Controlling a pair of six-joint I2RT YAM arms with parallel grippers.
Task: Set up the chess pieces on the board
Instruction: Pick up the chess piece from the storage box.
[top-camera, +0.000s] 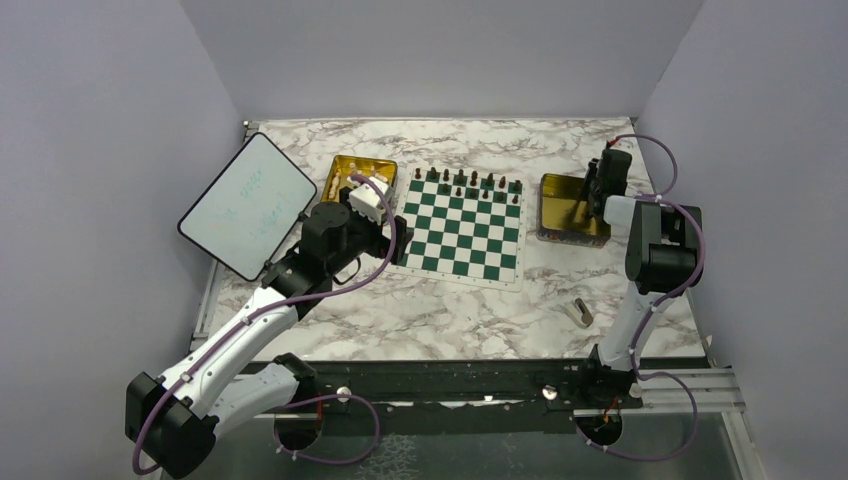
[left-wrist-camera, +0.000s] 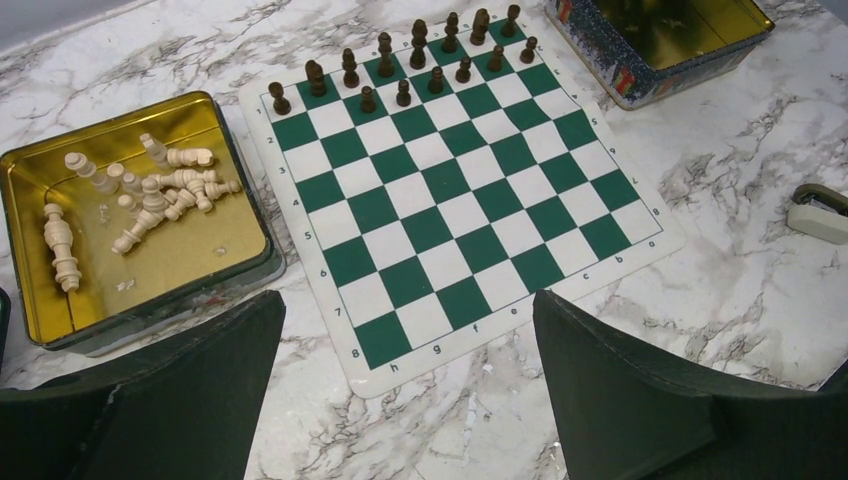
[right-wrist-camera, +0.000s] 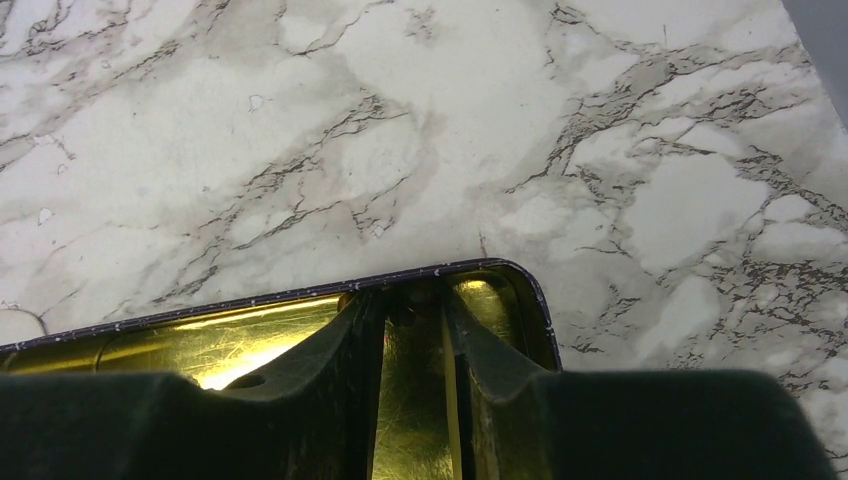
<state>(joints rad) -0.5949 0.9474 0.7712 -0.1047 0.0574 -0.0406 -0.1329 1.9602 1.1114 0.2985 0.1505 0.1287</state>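
The board lies flat on the marble table, and the chess pieces are split by colour. The dark pieces stand upright along its two far rows, the second row looking short at one end, while the cream pieces lie tumbled in the gold left tray, none of them on a square. The left gripper hovers beside that tray and the board, jaws spread wide with nothing between them, which suits a reach into the cream heap. The right gripper sits low in a corner of the right tray, jaws drawn narrow with only gold showing in the slot — probably after a last dark piece, though none is visible there.
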